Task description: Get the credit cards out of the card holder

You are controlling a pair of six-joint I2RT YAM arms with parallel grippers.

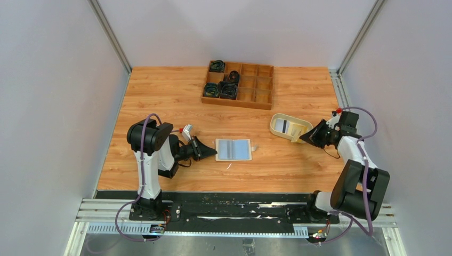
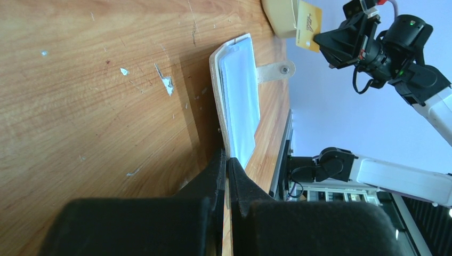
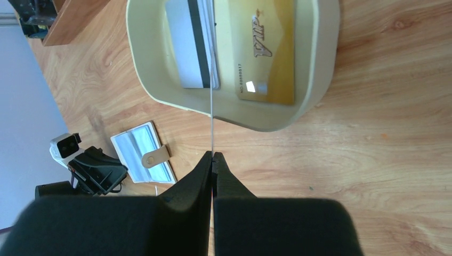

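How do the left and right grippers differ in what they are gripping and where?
The left gripper pinches the card holder by its edge, down at the table. The right gripper pinches a thin card, seen edge-on, over the cream tray. Both are shut.

Legible markings appear on one item only.

1. Gold card [image 3: 261, 50], inside the outline of the cream tray [image 3: 154, 80]: large dark italic letters "VIP". Beside these runs a small line starting "NO." with a row of digits, mostly eights, not reliably readable.
2. Grey card [image 3: 186, 48], next to it in the tray: dark stripe, no text.
3. Yellow card [image 2: 309, 21] at the tray's rim, left wrist view: dark script mark, illegible.
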